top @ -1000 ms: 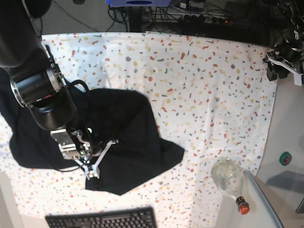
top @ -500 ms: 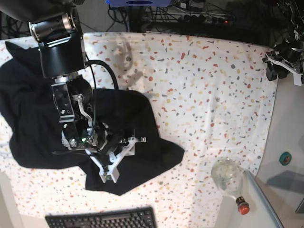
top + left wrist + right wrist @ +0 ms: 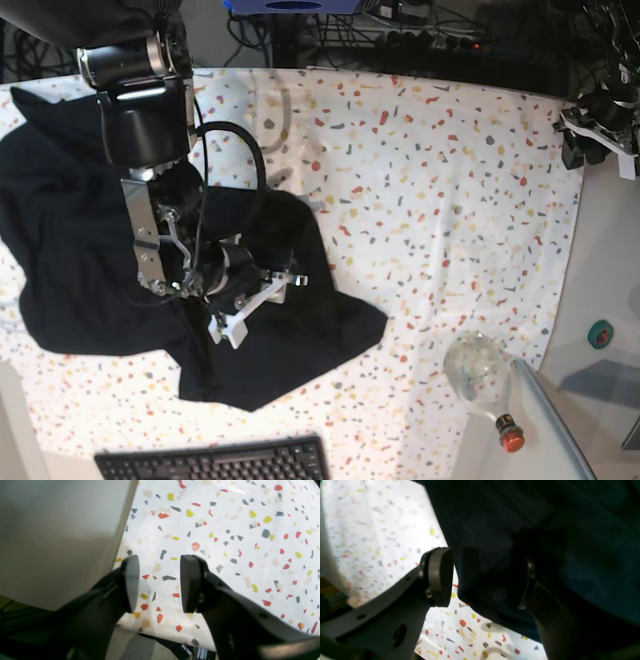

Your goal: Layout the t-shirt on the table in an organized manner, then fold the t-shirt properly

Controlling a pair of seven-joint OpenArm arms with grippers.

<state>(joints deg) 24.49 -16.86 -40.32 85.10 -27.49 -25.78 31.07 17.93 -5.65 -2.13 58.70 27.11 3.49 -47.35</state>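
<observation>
Presently the right gripper (image 3: 260,300) sits over the middle of the t-shirt (image 3: 80,250), jaws spread wide. From the right wrist view the black cloth (image 3: 520,530) lies on the table beneath the two pads without being pinched; daylight shows beside the black left pad (image 3: 437,576), and the other pad is lost against the dark fabric. Shirt lies rumpled on the robot's right side of the table (image 3: 450,200), bunched in loose folds. Left gripper (image 3: 158,583) parked at the table's far edge; jaws partly apart, nothing between them, speckled cover visible through the gap. Keyboard (image 3: 215,462) and an upturned glass bottle (image 3: 480,375) at the near edge.
</observation>
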